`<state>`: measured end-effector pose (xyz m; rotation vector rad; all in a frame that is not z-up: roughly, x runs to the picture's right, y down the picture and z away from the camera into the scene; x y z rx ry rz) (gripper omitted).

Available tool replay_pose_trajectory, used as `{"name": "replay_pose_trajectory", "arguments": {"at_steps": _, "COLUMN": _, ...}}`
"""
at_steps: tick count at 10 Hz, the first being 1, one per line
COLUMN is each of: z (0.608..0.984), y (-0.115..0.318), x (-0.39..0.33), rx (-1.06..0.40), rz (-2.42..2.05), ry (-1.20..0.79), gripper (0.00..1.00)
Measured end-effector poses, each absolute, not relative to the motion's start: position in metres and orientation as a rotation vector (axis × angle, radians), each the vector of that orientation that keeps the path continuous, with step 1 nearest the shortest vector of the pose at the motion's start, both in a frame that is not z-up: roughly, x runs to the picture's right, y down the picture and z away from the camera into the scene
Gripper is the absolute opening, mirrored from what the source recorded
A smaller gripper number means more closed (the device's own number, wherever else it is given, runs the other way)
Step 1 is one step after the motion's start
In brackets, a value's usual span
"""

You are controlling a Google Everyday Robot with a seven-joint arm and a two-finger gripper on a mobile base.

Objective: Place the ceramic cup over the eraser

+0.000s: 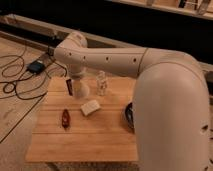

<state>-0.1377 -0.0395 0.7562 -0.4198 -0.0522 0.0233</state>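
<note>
The white arm (115, 60) bends at its elbow over the wooden table (85, 142) and points its gripper (79, 83) straight down. The ceramic cup (82, 92) is upright right under the gripper, but I cannot tell if the gripper is squeezing it or loose. The white eraser (90, 107) lies flat just in front, nearer the camera, not under the cup. A dark bowl (128, 116), well off to the side, is half hidden by the arm, so its inside does not show.
</note>
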Motion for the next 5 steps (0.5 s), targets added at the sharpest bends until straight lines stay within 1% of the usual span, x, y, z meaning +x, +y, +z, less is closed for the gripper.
{"name": "replay_pose_trajectory", "arguments": {"at_steps": 5, "z": 0.761, "y": -0.070, "x": -0.171, "rx": -0.366, "rz": -0.005, "ry": -0.088, "gripper": 0.00}}
